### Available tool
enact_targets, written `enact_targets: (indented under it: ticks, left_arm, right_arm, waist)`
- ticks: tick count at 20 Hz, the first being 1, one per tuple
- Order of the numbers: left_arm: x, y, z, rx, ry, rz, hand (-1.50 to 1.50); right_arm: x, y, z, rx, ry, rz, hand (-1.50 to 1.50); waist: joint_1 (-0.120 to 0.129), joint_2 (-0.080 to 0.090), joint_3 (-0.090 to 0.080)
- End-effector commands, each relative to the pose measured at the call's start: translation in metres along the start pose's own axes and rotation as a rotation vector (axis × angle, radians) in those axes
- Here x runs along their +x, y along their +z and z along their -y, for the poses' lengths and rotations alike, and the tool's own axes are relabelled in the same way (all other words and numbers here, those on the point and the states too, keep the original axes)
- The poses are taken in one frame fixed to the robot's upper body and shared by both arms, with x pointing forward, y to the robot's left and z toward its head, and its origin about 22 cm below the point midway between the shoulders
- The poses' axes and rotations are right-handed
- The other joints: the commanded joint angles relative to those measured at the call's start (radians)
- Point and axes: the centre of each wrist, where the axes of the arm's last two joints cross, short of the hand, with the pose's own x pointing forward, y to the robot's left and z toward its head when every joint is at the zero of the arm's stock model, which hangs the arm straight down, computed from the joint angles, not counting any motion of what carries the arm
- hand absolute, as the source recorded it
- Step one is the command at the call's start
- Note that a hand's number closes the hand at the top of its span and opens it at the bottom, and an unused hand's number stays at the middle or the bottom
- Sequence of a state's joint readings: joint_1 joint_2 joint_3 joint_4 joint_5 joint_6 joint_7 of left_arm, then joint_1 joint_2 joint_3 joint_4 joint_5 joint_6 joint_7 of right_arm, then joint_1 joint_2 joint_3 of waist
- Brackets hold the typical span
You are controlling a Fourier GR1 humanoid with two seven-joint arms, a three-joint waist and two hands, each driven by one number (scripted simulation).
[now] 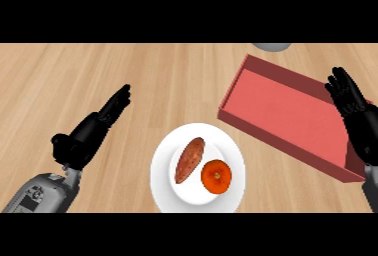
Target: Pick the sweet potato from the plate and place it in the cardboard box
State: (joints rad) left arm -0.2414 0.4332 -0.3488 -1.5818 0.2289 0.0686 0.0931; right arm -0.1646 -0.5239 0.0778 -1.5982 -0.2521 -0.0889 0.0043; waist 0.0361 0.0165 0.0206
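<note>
A reddish-brown sweet potato [190, 159] lies on the left half of a white plate [165, 172], beside an orange fruit [216, 176]. The box [288, 112], red inside with darker walls, sits to the upper right of the plate, its near corner close to the plate's rim. My left hand [90, 132] is open at the left, fingers straight and pointing up-right, well apart from the plate. Over the box's right end, by the right edge of the view, my right hand [356, 112] is also open with fingers up. Neither hand holds anything.
A grey rounded object [272, 46] shows partly at the top edge, just beyond the box. The wooden counter [111, 65] stretches bare to the left and behind the plate.
</note>
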Motion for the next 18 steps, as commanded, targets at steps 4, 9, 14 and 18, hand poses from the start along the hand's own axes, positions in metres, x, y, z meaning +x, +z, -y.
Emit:
enact_targets:
  ticks: [4, 9, 14, 18]
  left_arm:
    - [0.002, 0.013, -0.043, 0.113, -0.148, 0.080, 0.00]
    - [-0.007, 0.020, -0.048, 0.103, -0.178, 0.092, 0.00]
    - [0.002, 0.012, -0.046, 0.092, -0.167, 0.122, 0.00]
    - [-0.011, 0.010, -0.043, 0.096, -0.162, 0.123, 0.00]
  right_arm:
    - [0.058, 0.012, -0.032, -0.264, 0.004, 0.131, -1.50]
    - [0.049, 0.045, -0.045, -0.345, 0.287, -0.023, -1.50]
    - [0.053, 0.081, -0.096, -0.250, 0.466, 0.079, -1.50]
    - [0.061, 0.086, -0.118, -0.150, 0.647, 0.086, -1.50]
  waist:
    - [-0.057, -0.041, -0.027]
    - [-0.075, -0.034, -0.030]
    - [-0.051, -0.024, -0.026]
    - [-0.046, -0.020, -0.025]
